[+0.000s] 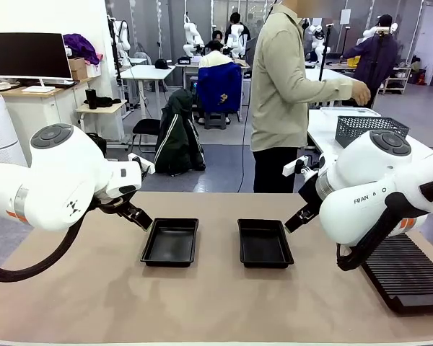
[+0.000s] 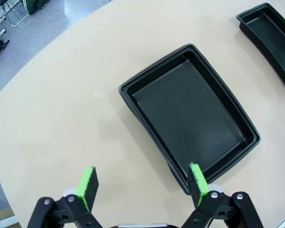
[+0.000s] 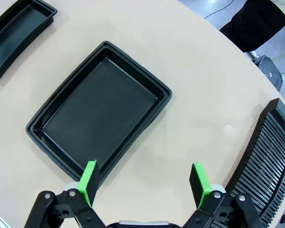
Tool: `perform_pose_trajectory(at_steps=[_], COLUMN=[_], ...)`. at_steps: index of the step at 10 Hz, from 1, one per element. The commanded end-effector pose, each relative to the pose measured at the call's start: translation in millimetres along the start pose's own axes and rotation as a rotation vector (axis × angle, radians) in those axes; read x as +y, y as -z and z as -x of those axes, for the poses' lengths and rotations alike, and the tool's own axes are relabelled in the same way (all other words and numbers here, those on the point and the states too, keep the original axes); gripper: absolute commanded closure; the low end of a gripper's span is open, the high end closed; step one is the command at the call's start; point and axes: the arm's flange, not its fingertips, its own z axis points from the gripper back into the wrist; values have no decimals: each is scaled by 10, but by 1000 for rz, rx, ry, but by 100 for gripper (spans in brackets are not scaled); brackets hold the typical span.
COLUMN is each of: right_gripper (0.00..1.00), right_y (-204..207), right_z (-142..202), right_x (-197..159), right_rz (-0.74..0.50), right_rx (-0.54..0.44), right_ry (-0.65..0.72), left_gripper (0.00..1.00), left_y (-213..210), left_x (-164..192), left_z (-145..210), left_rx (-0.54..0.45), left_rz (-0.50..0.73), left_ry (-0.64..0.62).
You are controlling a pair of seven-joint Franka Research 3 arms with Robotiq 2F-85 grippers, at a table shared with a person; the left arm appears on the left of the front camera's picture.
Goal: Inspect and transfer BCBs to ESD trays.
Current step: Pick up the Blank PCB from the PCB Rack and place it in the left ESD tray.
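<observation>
nothing transferred yet, by the look of it: both esd trays (image 1: 171,241) lie bare, all boards left to inspect and move.
the left gripper (image 2: 142,183) hangs spread wide and empty, one green pad over the near corner of the left tray (image 2: 190,114). the right gripper (image 3: 145,183), equally released, hovers with one pad over the right tray (image 3: 99,109) edge, the ribbed rack (image 3: 270,156) beside it. the trays sit side by side mid-table, apart. beyond them are a mesh basket (image 1: 368,128) and a person (image 1: 281,94).
</observation>
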Motion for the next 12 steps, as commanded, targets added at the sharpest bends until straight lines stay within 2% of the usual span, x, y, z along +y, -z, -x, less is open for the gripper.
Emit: perform_pose_trajectory(at_steps=[1, 2, 3, 4, 5, 9, 12], right_gripper=[0, 0, 0, 0, 0, 0, 0], right_y=[0, 0, -198, -369, -559, -1032, -1266], right_z=[0, 0, 33, 56, 89, 187, 303], right_x=[-1, 0, -92, -159, -271, -646, -955], right_rz=[0, 0, -32, -71, -87, -290, -456], right_rx=[0, 0, -17, -5, -6, -59, -71], right_ry=[1, 0, 69, 119, 167, 388, 553], left_gripper=[0, 0, 0, 0, 0, 0, 0], left_y=[0, 0, -138, -325, -488, -935, -1152], left_x=[14, 0, 67, 133, 168, 464, 685], left_z=[4, 0, -5, 18, 7, 104, 274], left_rx=[0, 0, -32, -43, -81, -112, -198], left_rz=[-1, 0, 100, 94, 150, 466, 650], left_ry=[-3, 0, -33, -81, -116, -281, -399])
